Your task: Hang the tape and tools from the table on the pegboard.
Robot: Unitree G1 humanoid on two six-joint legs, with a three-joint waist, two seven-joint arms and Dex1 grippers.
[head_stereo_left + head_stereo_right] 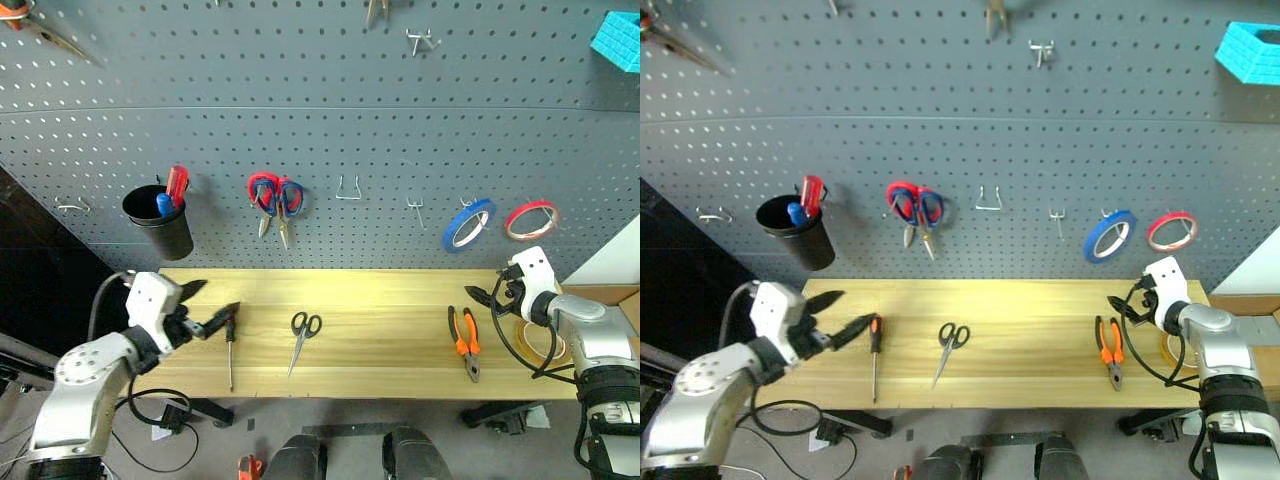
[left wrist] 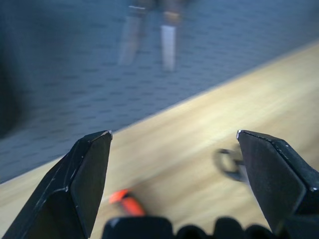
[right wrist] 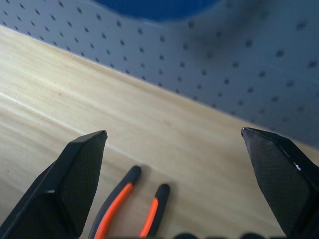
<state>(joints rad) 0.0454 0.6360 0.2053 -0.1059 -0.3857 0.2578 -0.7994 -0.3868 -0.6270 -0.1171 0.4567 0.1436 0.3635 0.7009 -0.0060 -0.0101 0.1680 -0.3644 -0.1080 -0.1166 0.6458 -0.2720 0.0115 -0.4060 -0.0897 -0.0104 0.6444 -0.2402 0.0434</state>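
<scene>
While both tools stand wide open and empty, all 4 task items lie on the desk (image 1: 400, 300), lower half of frame. Left tool (image 1: 205, 305) hovers just beside the screwdriver (image 1: 230, 350), lower left, presumably lined up for a pick. Right tool (image 1: 483, 296) sits above the pliers (image 1: 464, 343), lower right. Scissors (image 1: 303, 335) lie centre. Yellow tape (image 1: 545, 345), partly hidden behind the right arm, seems flat. Pegboard (image 1: 350, 120) hooks (image 1: 348, 190) stand free mid-frame.
</scene>
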